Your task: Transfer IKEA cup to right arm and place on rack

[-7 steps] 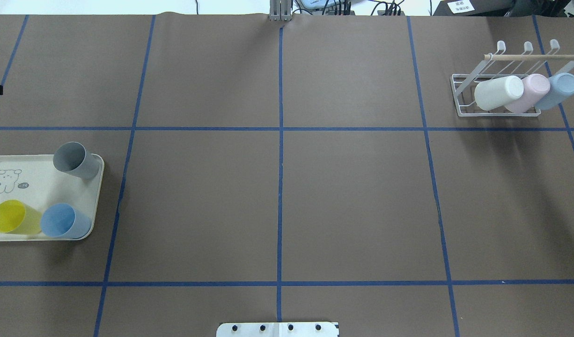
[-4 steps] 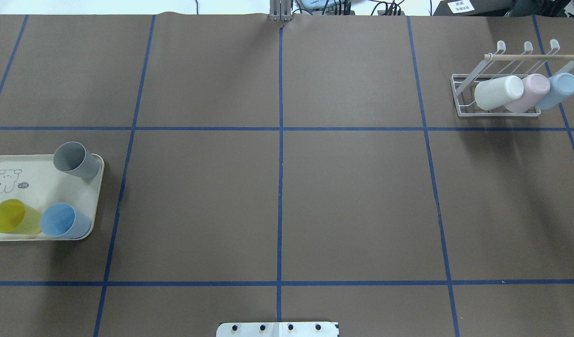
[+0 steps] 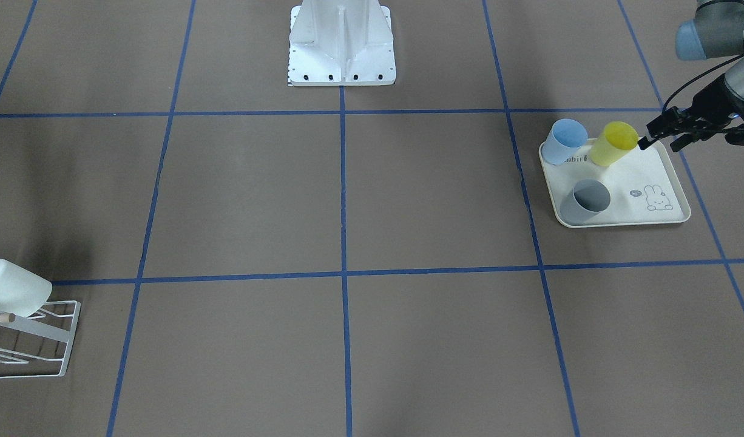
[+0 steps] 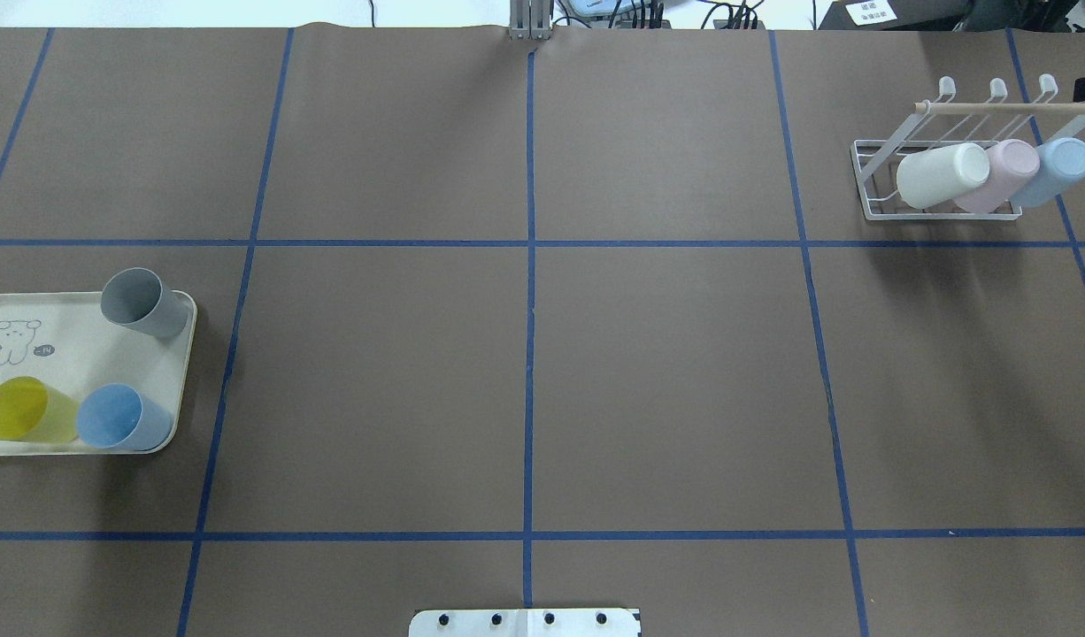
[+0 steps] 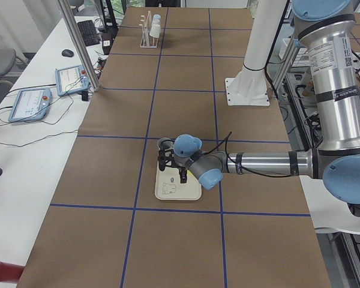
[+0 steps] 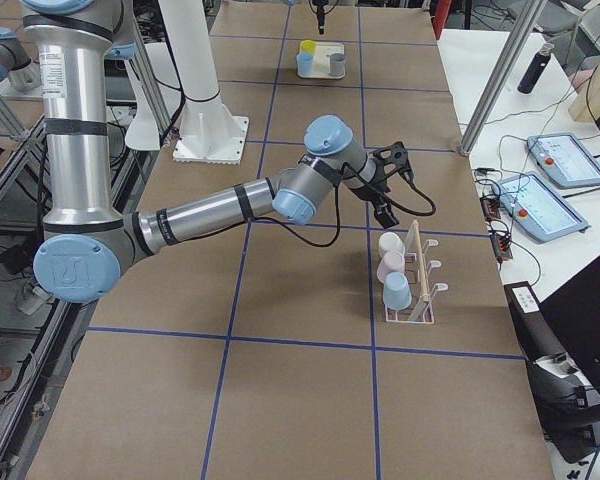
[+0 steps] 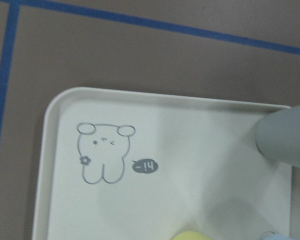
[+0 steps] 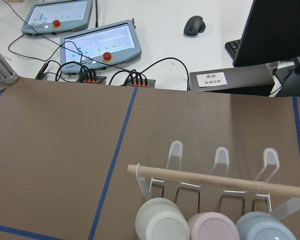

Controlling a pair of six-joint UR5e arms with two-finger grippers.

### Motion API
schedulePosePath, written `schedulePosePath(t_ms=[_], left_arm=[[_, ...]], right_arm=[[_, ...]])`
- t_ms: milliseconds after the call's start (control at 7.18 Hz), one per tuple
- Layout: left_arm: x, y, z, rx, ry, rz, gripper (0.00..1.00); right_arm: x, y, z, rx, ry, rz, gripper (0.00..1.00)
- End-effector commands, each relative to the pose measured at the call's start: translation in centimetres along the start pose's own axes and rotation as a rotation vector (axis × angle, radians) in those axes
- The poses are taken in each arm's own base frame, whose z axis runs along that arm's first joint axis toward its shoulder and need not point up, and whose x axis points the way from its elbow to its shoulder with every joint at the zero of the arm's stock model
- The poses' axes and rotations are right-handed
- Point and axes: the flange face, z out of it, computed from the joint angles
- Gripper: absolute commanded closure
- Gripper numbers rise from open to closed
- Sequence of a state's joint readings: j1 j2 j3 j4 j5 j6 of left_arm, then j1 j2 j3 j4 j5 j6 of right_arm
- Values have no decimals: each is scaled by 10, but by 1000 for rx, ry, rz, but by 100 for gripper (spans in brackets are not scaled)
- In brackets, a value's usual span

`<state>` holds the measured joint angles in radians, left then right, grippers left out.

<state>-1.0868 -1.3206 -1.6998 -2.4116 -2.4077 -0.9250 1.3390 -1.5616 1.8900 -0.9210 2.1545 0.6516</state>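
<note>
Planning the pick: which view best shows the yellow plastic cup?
Exterior front-facing: the yellow plastic cup shows whole, well inside the frame. Overhead has it at the left edge; left wrist catches only its rim; exterior right shows it tiny.

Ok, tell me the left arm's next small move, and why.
Probably bring the open left hand down onto the yellow cup. The hand hovers empty just beside that cup, above the tray, and nothing is gripped yet.

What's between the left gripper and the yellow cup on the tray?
Nothing visible. The left gripper hovers over the tray, beside the yellow cup; the grey cup and blue cup stand clear.
</note>
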Motion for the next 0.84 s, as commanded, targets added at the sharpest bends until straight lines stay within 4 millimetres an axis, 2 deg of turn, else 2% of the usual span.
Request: schedulePosePath(t_ms=[0, 279, 418, 557, 697], left_arm=[[8, 17, 11, -42, -6, -19, 0], [6, 32, 25, -90, -22, -15, 1], [1, 36, 25, -94, -29, -21, 9], [-1, 37, 26, -94, -34, -25, 25], [-2, 38, 28, -97, -39, -26, 52]], right_arm=[[-5, 4, 6, -4, -14, -13, 0], [-5, 6, 9, -10, -15, -14, 0], [-7, 6, 9, -10, -18, -17, 0], [-8, 9, 12, -18, -19, -17, 0], [-9, 9, 13, -19, -19, -19, 0]])
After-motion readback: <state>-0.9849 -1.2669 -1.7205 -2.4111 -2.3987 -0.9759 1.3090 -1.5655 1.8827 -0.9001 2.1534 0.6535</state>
